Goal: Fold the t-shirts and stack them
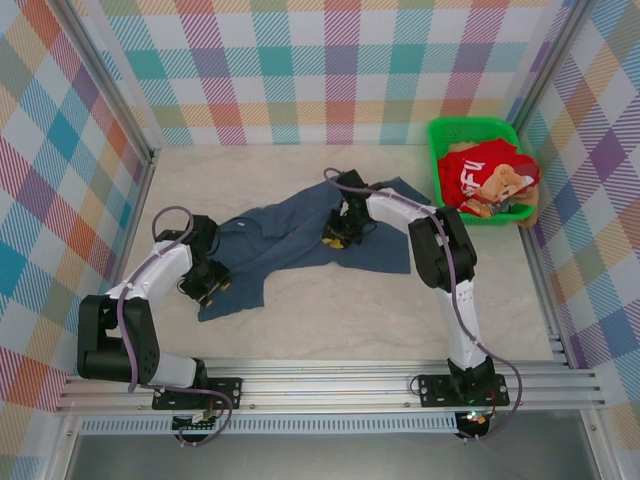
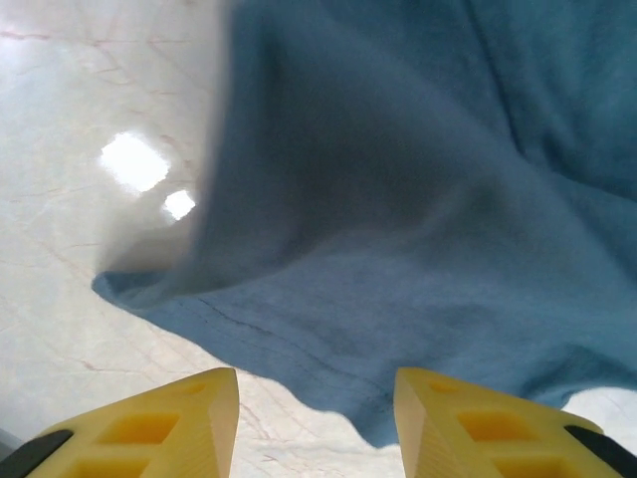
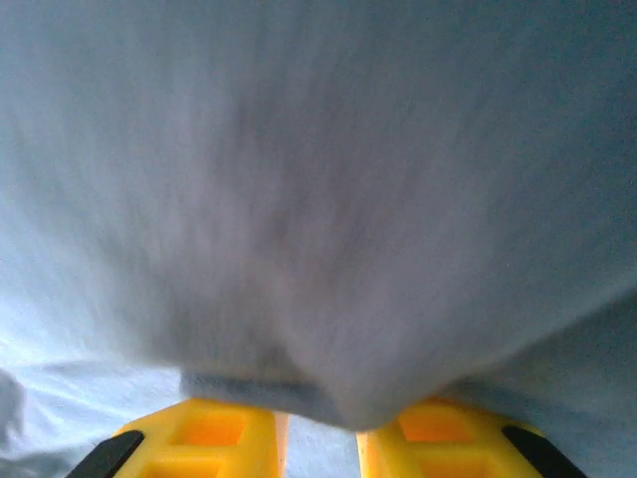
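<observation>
Right gripper point(image 3: 320, 430) tips buried in a pinched fold of blue t-shirt point(image 1: 290, 245); left gripper point(image 2: 317, 413) jaws apart at its hem; green basket point(image 1: 438, 150), upper right, holds red t-shirt point(image 1: 480, 172).

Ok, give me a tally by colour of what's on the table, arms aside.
slate-blue t-shirt: 1, spread on the table
red t-shirt: 1, in the basket; anything under it is hidden
green basket: 1
total: 3
</observation>
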